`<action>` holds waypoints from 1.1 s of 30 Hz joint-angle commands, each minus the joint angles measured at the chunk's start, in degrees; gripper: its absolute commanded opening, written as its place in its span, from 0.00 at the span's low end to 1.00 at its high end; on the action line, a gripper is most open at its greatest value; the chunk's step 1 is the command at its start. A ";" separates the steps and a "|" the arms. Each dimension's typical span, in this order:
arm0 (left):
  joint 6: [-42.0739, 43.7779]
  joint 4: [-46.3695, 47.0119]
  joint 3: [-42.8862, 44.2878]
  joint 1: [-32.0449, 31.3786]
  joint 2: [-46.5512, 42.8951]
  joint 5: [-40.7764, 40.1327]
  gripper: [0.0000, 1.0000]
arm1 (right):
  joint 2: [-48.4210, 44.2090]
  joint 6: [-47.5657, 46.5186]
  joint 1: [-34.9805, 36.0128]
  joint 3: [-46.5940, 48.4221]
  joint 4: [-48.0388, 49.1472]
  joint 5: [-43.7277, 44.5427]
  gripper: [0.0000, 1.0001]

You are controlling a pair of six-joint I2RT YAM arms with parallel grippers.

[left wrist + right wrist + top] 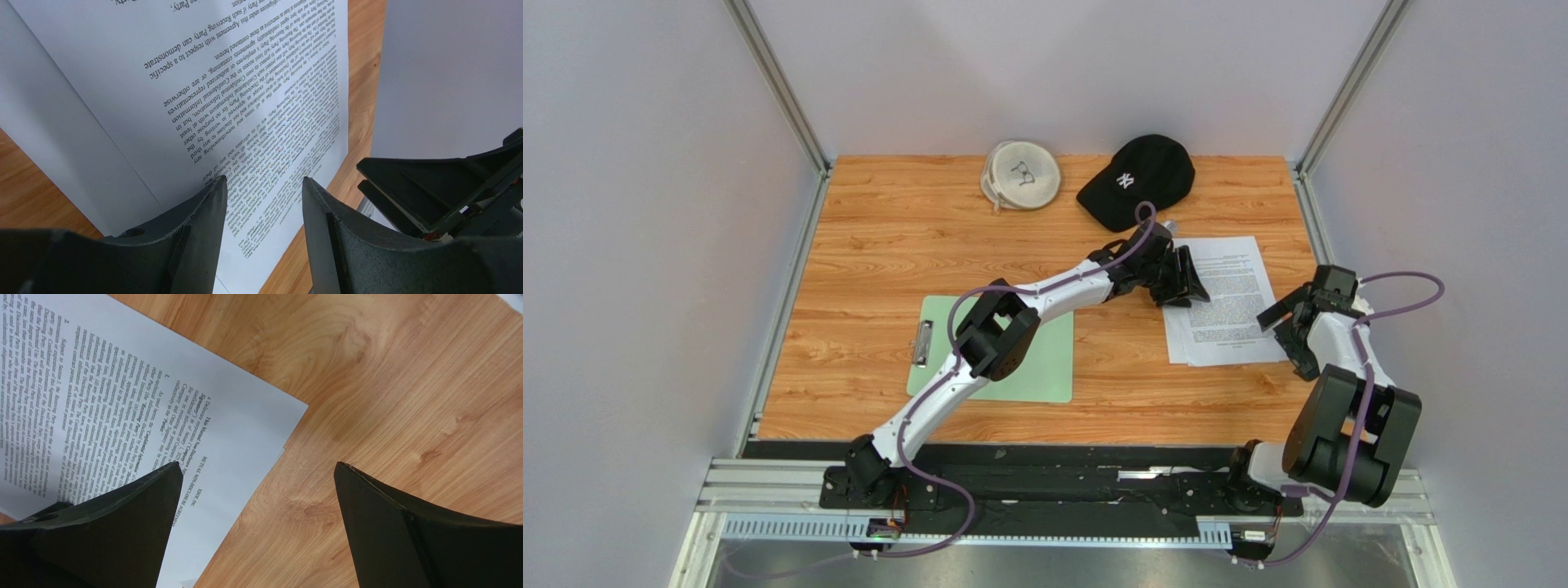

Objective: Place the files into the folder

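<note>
The files [1232,300] are printed white sheets lying text-up in a loose stack at the right middle of the wooden table. The folder [1048,361] is a mint-green clipboard left of them, partly under my left arm, with its clip [922,343] at the left end. My left gripper [1187,277] is open and empty at the stack's left edge; in the left wrist view [264,184] the printed page [258,104] lies between its tips. My right gripper [1286,324] is open and empty at the stack's right edge; in the right wrist view [258,468] a page corner [233,416] shows just beyond the gap between its tips.
A black cap [1136,180] and a round white object [1021,173] lie at the back of the table. Grey walls close in on the left, back and right. My right gripper's fingers [442,190] show in the left wrist view.
</note>
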 commanded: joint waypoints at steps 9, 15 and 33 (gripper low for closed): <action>-3.74 -5.14 1.55 0.25 1.73 1.71 0.57 | 5.49 1.00 -0.31 2.19 7.26 -1.72 1.00; -4.53 -7.43 2.25 0.33 1.64 2.32 0.56 | 9.18 0.65 -0.22 3.16 9.11 -5.85 1.00; -4.97 -8.13 3.30 0.77 2.52 5.39 0.56 | -0.30 -0.93 -0.22 -1.85 18.62 -23.62 1.00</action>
